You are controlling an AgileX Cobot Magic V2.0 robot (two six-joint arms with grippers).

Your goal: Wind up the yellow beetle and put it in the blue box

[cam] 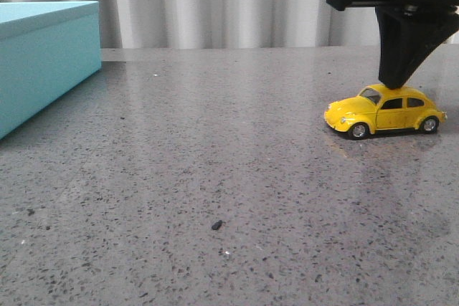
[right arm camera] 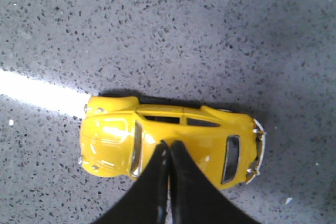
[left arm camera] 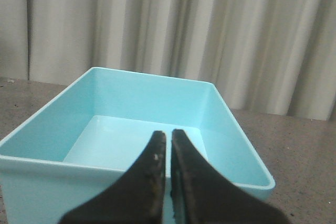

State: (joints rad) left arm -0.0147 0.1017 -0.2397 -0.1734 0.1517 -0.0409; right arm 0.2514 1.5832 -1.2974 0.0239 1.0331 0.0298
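Our right gripper (right arm camera: 168, 148) has its jaws pressed together, gripping nothing — tips sit on the yellow beetle's (cam: 385, 110) roof, car standing on the table (cam: 215, 177). Left gripper (left arm camera: 168, 140) also closed, empty — over the near wall of the open blue box (left arm camera: 126, 108).

The small yellow toy beetle car (cam: 385, 111) is placed on the grey speckled table (cam: 215, 177), far right of the big light-blue box (cam: 43, 59).
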